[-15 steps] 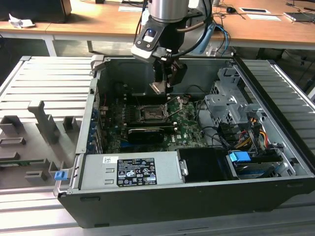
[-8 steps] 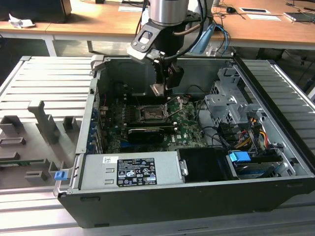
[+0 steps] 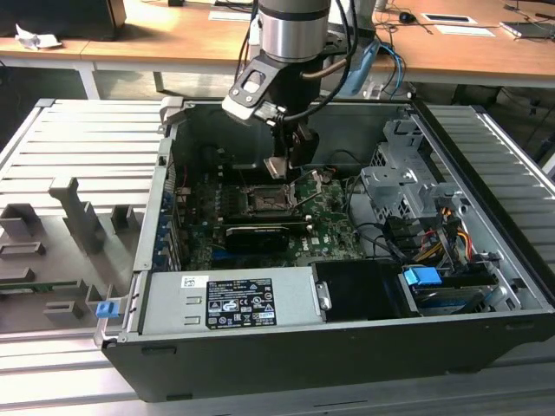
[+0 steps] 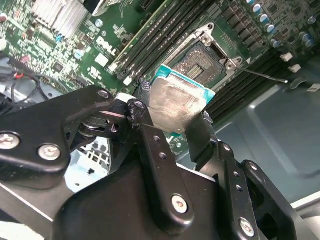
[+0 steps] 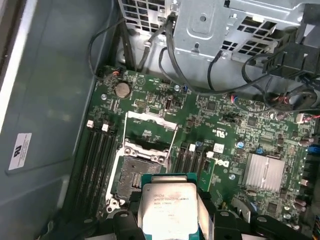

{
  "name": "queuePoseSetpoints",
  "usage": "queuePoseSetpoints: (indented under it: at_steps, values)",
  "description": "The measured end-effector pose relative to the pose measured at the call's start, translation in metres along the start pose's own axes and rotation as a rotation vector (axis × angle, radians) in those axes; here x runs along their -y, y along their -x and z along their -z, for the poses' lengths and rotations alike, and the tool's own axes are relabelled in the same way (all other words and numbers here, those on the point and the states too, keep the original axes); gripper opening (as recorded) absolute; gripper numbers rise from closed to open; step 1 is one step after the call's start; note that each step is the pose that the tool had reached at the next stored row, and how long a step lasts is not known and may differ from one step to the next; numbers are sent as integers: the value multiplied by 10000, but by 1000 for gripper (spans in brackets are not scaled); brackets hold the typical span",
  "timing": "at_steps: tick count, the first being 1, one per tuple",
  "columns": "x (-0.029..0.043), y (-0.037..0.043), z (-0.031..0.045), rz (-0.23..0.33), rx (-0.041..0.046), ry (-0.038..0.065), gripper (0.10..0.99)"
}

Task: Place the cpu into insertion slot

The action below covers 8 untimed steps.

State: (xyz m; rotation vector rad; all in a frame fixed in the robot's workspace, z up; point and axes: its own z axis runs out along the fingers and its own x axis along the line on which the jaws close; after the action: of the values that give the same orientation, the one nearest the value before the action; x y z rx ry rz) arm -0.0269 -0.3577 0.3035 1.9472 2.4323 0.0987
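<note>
- the gripper [image 4: 172,120] pinches the cpu [image 4: 176,102] by two opposite edges, its silver lid showing in both wrist views.
- the cpu hangs above the motherboard [image 5: 225,115], near the insertion slot [image 5: 134,181] and apart from it.
- the slot's metal frame stands open with the socket bare, and memory slots [image 5: 97,155] run alongside.

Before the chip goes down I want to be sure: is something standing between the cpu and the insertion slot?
Nothing visible does. The gripper holds the cpu apart from the insertion slot, whose dark socket lies bare, its metal frame swung open.
</note>
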Motion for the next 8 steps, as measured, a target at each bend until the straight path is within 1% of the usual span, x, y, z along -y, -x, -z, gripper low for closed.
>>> queuePoseSetpoints:
  at_steps: [1, 3, 4, 8]
  values:
    - [2, 1, -37, -260, 17, 6, 529]
    - [5, 1, -76, -546, 36, 11, 529]
    - [7, 2, -111, -794, 51, 16, 529]
    - [12, 3, -187, -1004, 65, 21, 529]
